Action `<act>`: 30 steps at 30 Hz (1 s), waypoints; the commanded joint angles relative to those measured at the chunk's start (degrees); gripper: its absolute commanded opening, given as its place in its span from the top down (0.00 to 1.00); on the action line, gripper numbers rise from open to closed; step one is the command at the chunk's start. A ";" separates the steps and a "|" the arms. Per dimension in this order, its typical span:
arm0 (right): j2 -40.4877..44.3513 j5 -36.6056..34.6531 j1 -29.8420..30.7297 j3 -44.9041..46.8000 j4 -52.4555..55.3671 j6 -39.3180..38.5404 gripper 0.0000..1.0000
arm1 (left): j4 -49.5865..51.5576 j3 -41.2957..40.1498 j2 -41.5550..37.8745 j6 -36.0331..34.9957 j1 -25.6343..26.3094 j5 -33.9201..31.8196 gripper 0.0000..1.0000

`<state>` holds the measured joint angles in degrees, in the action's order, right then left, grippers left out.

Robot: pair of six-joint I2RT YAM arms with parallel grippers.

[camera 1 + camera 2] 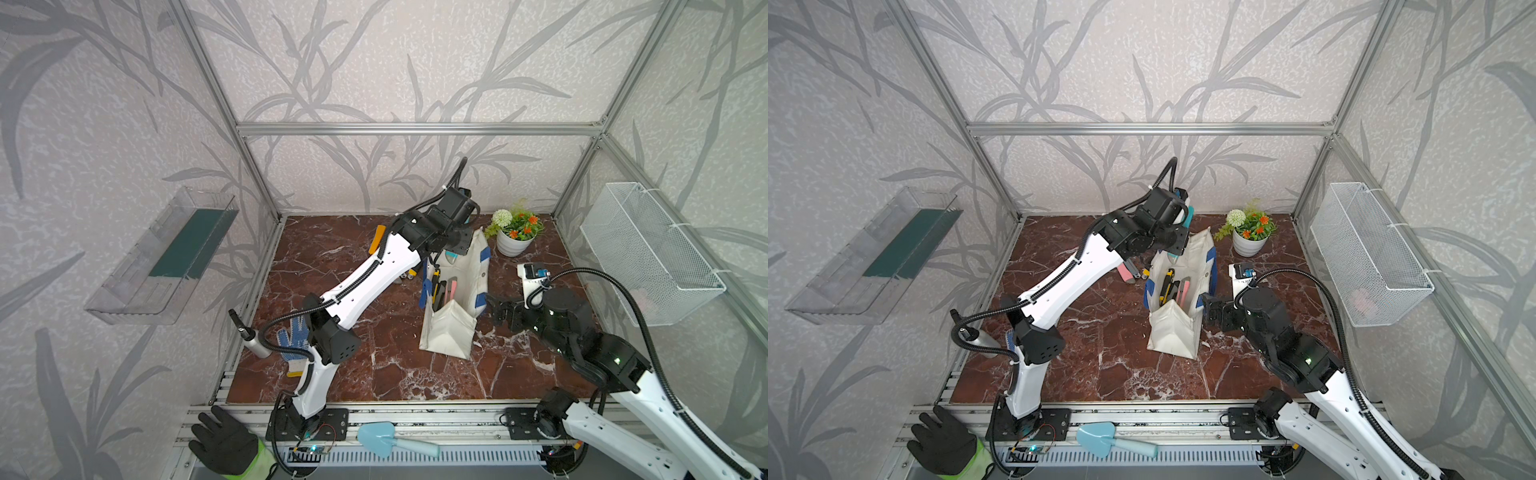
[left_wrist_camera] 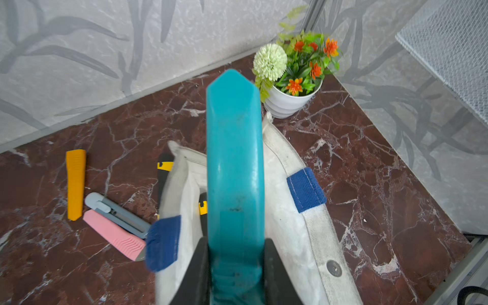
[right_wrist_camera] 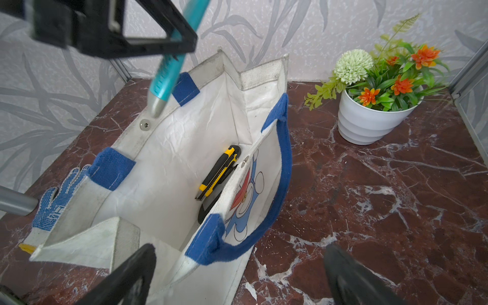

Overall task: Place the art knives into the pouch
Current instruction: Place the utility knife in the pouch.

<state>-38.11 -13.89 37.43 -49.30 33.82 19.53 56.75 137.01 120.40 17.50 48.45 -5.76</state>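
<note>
Teal art knife (image 2: 235, 171) in left pincer (image 2: 236, 254), above pouch (image 2: 313, 232)

1. A red-brown, marble-patterned tabletop (image 1: 374, 365) with white veins carries everything.
2. A white canvas pouch with blue strap handles (image 1: 449, 332) stands upright on it, mouth open, right of centre.
3. A white ribbed pot of artificial orange and pale-green flowers (image 1: 511, 243) stands near the far right corner, just beyond the pouch.
4. Left of the pouch lie four utility knives:
   - an orange plastic knife (image 2: 76, 182);
   - just beside it, a grey-blue knife (image 2: 116, 211) touching a pink ribbed knife (image 2: 116, 235);
   - a black-and-yellow knife (image 2: 163, 169) against the pouch's wall.
5. A white knit glove with blue dots (image 1: 293, 336) lies flat near the left edge, beside a silver metal cylinder with a black cap (image 1: 255, 345).
</note>
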 commanded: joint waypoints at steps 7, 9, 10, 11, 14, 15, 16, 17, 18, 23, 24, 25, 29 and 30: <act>3.01 0.17 -0.23 2.07 1.95 2.45 0.01 | 4.42 0.85 5.10 0.67 1.03 3.28 0.84; 2.82 0.17 -0.25 2.33 1.78 2.59 0.01 | 4.37 0.40 5.33 0.78 1.29 3.81 0.81; 2.71 0.14 -0.21 2.29 1.78 2.60 0.01 | 4.50 0.41 5.37 0.61 1.37 3.83 0.74; 2.51 -0.35 -0.25 2.21 2.02 2.92 0.01 | 4.80 0.80 5.45 0.18 1.39 3.64 0.62; 2.11 -0.91 -0.22 1.28 3.10 2.99 0.01 | 6.12 4.37 4.88 -2.05 1.39 0.71 0.37; 2.12 -1.03 -0.24 0.98 3.35 2.99 0.01 | 6.21 5.32 4.50 -2.79 1.39 -0.39 0.32; 2.07 -1.05 -0.20 0.81 3.47 2.90 0.01 | 6.03 5.91 3.87 -3.53 1.35 -1.68 0.27; 2.10 -0.90 -0.25 0.74 3.44 2.69 0.01 | 5.48 5.99 3.07 -3.99 1.31 -3.19 0.24; 2.14 -0.59 -0.25 0.70 3.27 2.45 0.01 | 5.22 5.99 2.36 -4.19 1.30 -4.26 0.22; 2.49 2.58 -0.25 2.06 0.89 1.60 0.01 | 7.15 5.12 -1.14 -2.55 1.23 -11.44 0.16; 2.59 3.25 -0.21 2.26 0.72 1.50 0.01 | 7.44 4.19 -1.95 -2.43 1.21 -12.92 0.15; 2.64 4.08 -0.24 2.28 0.75 1.40 0.01 | 7.33 2.52 -2.99 -2.30 1.13 -14.57 0.15; 2.60 7.10 -0.18 1.37 2.49 1.00 0.01 | 5.37 -5.98 -8.16 -0.97 -0.41 -18.21 0.13; 2.50 7.50 -0.22 1.03 2.98 1.10 0.01 | 4.54 -8.11 -9.56 -0.41 -1.06 -18.43 0.13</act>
<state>-35.90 -9.08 37.39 -47.46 36.14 21.19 61.32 132.92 114.21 15.53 48.62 -19.35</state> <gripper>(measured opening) 0.991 0.873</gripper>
